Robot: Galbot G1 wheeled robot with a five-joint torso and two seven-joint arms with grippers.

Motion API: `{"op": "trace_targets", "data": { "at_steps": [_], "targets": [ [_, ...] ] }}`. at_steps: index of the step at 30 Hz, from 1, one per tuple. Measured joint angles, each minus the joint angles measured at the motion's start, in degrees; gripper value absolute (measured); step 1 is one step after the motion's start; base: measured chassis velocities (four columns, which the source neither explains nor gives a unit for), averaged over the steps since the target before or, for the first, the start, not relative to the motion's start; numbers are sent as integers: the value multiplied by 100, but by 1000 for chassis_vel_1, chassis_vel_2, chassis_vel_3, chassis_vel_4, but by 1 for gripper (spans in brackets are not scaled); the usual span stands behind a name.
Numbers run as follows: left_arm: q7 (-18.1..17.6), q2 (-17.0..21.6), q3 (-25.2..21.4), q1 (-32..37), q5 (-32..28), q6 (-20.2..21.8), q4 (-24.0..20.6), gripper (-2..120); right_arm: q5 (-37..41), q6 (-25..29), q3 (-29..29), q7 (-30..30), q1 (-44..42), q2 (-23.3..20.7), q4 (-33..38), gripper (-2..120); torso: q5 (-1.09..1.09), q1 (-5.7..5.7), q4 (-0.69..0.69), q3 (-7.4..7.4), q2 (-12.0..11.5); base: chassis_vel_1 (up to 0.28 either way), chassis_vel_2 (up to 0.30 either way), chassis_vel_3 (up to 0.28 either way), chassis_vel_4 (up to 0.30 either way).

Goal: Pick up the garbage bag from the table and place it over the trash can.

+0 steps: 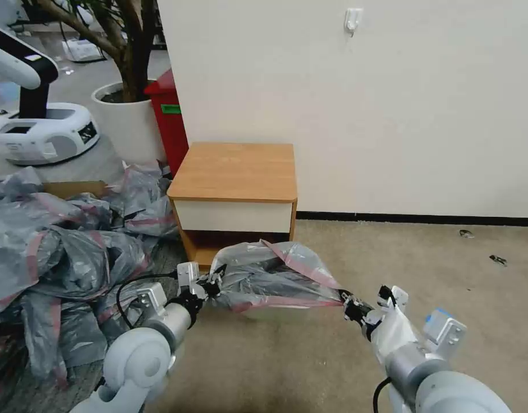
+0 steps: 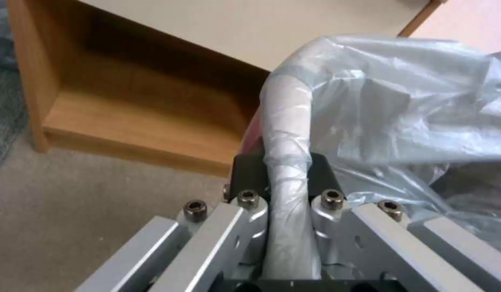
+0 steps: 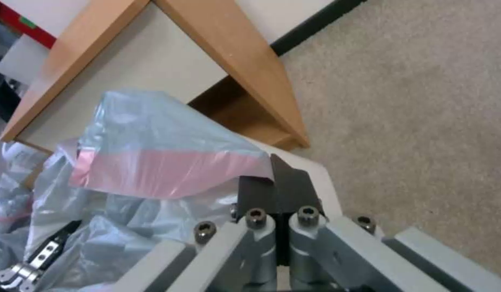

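Now both pincers, left [image 1: 213, 283] & right [image 1: 349, 304], clenched on garbage bag [image 1: 275, 275] rim, stretched over trash can [image 1: 275, 313].

- One garbage bag [image 1: 275, 275] with a pink-red band
- One trash can [image 1: 275, 313] beneath it
- One table [image 1: 235, 172]
- Two grippers: left gripper [image 1: 213, 282], right gripper [image 1: 349, 303]
- One red bin [image 1: 169, 117]
- One plant pot [image 1: 126, 123]
- One heap of grey bags [image 1: 57, 252], too tangled to count

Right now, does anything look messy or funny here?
Yes. A big heap of grey bags sprawls across the floor left of the table. Both grippers, left and right, hold the garbage bag stretched between them, crumpled over the trash can.
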Motion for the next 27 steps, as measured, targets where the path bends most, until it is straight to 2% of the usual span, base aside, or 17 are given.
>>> {"op": "trace_targets", "data": {
  "at_steps": [6, 13, 15, 16, 17, 21, 22, 24, 26, 27],
  "targets": [
    [-2, 44, -94, -50, -148, 10, 0, 5, 309, -130, -102, 111, -68, 71, -3, 0, 0, 0, 0, 0, 0, 0, 0, 0, 0],
    [-26, 50, -80, -100, -189, 28, 2, 5, -5, -185, -180, 46, -62, 123, -6, 4, 0, 0, 0, 0, 0, 0, 0, 0, 0],
    [-29, 51, -54, -119, -189, 34, 24, 5, -139, -198, -148, -136, -61, 101, -6, 12, 0, 0, 0, 0, 0, 0, 0, 0, 0],
    [-63, 51, -23, -154, -189, 41, 57, 5, -292, -224, -98, -414, -56, 61, -6, 18, 0, 0, 0, 0, 0, 0, 0, 0, 0],
    [-63, 51, -23, -154, -189, 41, 57, 5, -292, -224, -98, -414, -56, 61, -6, 18, 0, 0, 0, 0, 0, 0, 0, 0, 0],
    [-447, 99, 70, -437, -355, 95, 247, 5, -1042, -300, -67, -1279, -36, -149, -6, 37, 0, 0, 0, 0, 0, 0, 0, 0, 0],
    [-447, 99, 70, -437, -355, 95, 247, 5, -1042, -300, -67, -1279, -36, -149, -6, 37, 0, 0, 0, 0, 0, 0, 0, 0, 0],
    [-620, 120, 100, -544, -392, 114, 300, 5, -1465, -294, -79, -1699, -47, -217, -6, 43, 0, 0, -1, 0, 0, 0, 0, 0, 0],
    [-836, 147, 150, -656, -412, 189, 324, 5, -1962, -134, -141, -2333, 5, -338, -6, 55, 0, 0, -1, 0, 0, 0, 0, 0, 0],
    [-836, 147, 150, -656, -412, 189, 324, 5, -1962, -134, -141, -2333, 5, -338, -6, 55, 0, 0, -1, 0, 0, 0, 0, 0, 0]
  ]
}}
